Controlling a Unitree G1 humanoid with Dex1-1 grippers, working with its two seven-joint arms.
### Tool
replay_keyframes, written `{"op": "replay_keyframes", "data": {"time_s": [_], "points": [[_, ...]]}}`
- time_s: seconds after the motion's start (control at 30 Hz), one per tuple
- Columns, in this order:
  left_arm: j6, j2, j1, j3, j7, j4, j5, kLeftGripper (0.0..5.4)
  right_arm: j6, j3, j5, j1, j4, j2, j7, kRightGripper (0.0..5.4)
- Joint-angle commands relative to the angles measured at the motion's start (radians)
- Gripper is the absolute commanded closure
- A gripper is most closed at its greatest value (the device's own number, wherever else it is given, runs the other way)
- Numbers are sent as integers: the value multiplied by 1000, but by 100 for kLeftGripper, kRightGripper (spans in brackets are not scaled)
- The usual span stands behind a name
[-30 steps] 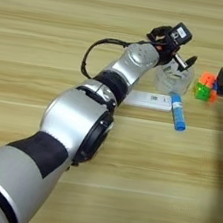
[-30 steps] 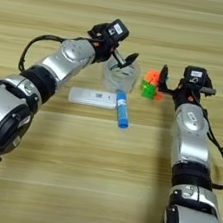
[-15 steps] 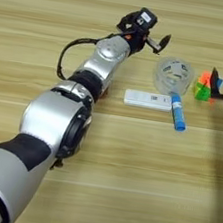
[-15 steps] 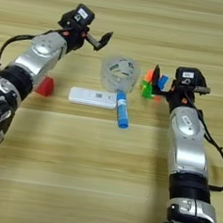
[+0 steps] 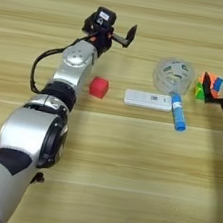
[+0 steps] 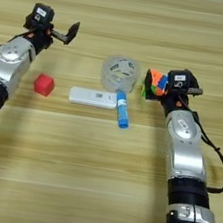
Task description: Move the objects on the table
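Nearest on the light wooden counter [image 6: 98,182] lies the blue-and-white stick [image 6: 122,110], its far end touching the clear tape roll [image 6: 120,73], with the flat white rectangular bar [image 6: 92,98] just beside it to the left and the small red cube [image 6: 43,84] further left, apart from the rest. At the right, the right gripper [image 6: 160,86] hovers above the multicoloured puzzle cube [image 6: 155,84], fingers wide open, not around it. Best play here, I'd say: close squarely on the cube's flat faces and lift before shifting, clear of the roll. Farthest back, the left gripper [image 5: 120,34] hovers open and empty beyond the red cube, arm stretched long across the counter, forearm angled inward.
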Motion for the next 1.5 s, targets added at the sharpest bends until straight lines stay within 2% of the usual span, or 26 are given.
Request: {"op": "replay_keyframes", "data": {"time_s": [0.03, 0.53, 0.77, 1.0, 1.2, 1.33, 1.5], "points": [[0, 24, 41, 13, 19, -14, -21, 1, 26, 10, -4, 11, -32, -8, 20, 0], [-13, 45, 101, 5, 53, -26, -24, 1, 71, 55, -26, 69, -143, -12, 79, 0], [-28, 46, 192, -38, 14, -93, -9, 1, 71, 50, -27, 63, -138, -9, 75, 0], [-4, 55, 277, -58, -22, -213, -23, 1, 65, 58, -32, 52, -124, -2, 71, 0], [13, 57, 342, -73, -35, -269, -18, 1, 59, 58, -32, 44, -106, -2, 68, 0], [23, 61, 347, -70, -27, -280, -27, 1, 52, 56, -32, 36, -91, -3, 68, 0], [-11, 34, 359, -65, -19, -287, -41, 1, 41, 55, -30, 28, -74, 2, 65, 0]]}}
